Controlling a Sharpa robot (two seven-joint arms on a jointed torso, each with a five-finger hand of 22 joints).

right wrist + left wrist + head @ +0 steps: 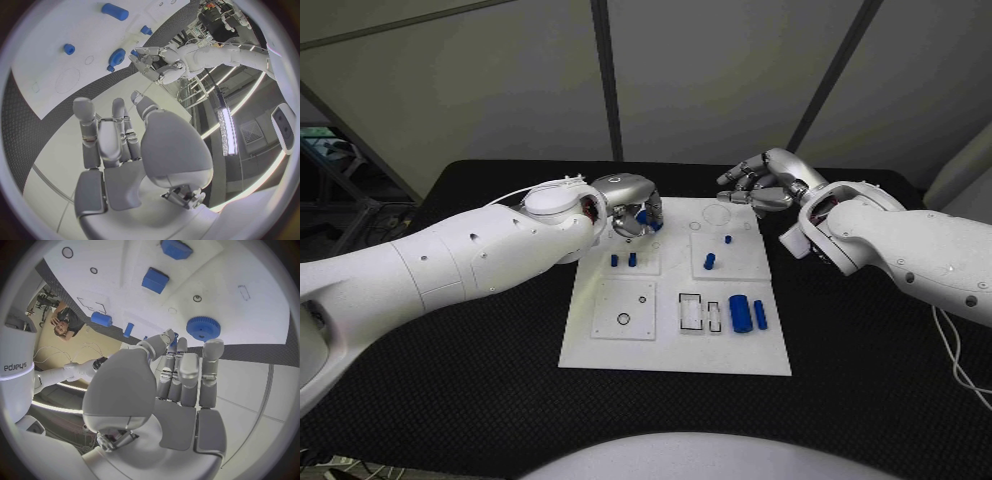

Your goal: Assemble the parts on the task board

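Note:
The white task board (672,345) lies mid-table. My left hand (629,203) hovers over its far left corner, beside a blue gear (648,216) (203,328) (117,57) lying on the board. Its thumb and a finger pinch a small blue part (174,338), which is mostly hidden. My right hand (764,184) hangs over the board's far right corner, fingers apart and holding nothing (115,135). Two short blue pegs (623,260) stand left of centre, two more (710,262) stand to the right, and two blue cylinders (749,314) lie near the front right.
Empty outlined slots (691,312) and a square plate with a small hole (623,318) mark the board's near half. The black table (877,400) runs wide around the board. A thin cable (949,345) trails along my right arm.

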